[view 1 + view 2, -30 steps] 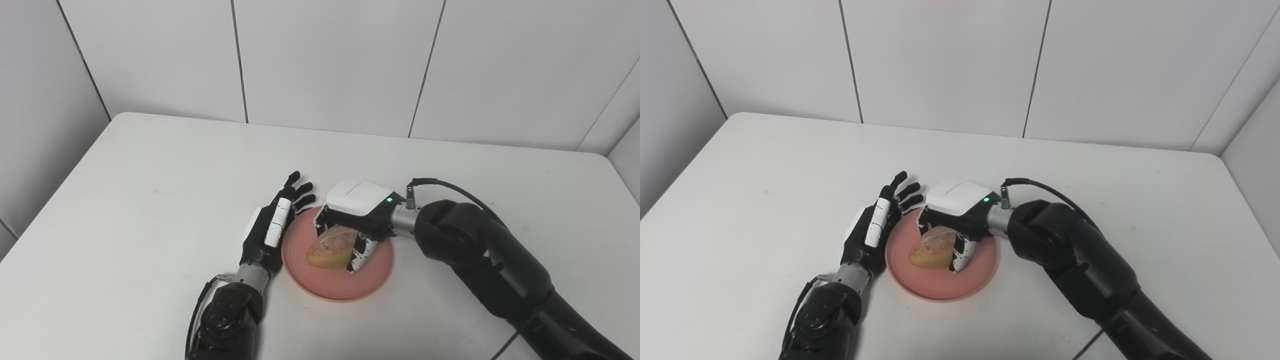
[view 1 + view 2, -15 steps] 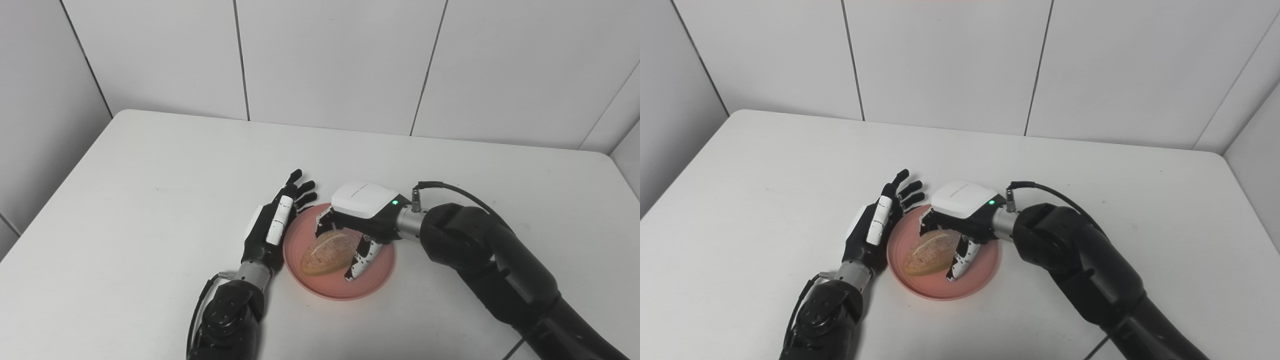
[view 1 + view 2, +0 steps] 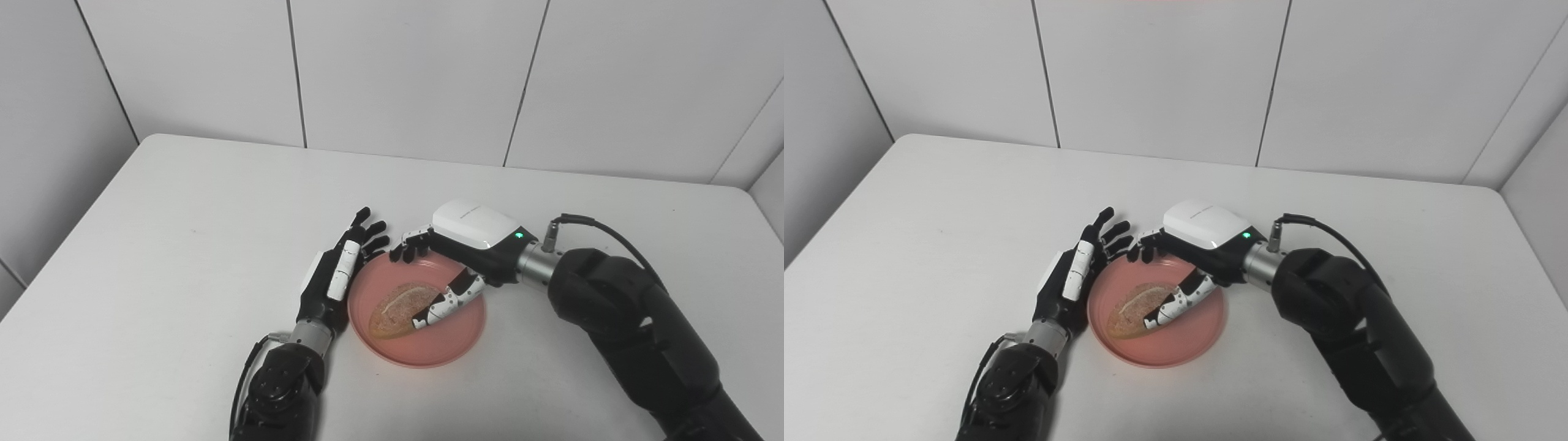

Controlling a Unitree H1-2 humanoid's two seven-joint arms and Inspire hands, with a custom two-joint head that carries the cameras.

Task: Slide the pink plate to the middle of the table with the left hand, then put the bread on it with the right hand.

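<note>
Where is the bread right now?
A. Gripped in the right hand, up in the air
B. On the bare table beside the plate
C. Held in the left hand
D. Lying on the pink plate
D: the bread lies on the pink plate, with the right hand opened above it and the left hand beside the plate's rim.

Likely a lab test bay: I work at a plain white table [image 3: 184, 202] boxed in by bare white panelled walls [image 3: 404, 67]; no domestic furnishings are visible.

Black arms [image 3: 637, 324], white-backed right hand [image 3: 471, 245], seemingly speckled fingers [image 3: 450, 298]
</note>
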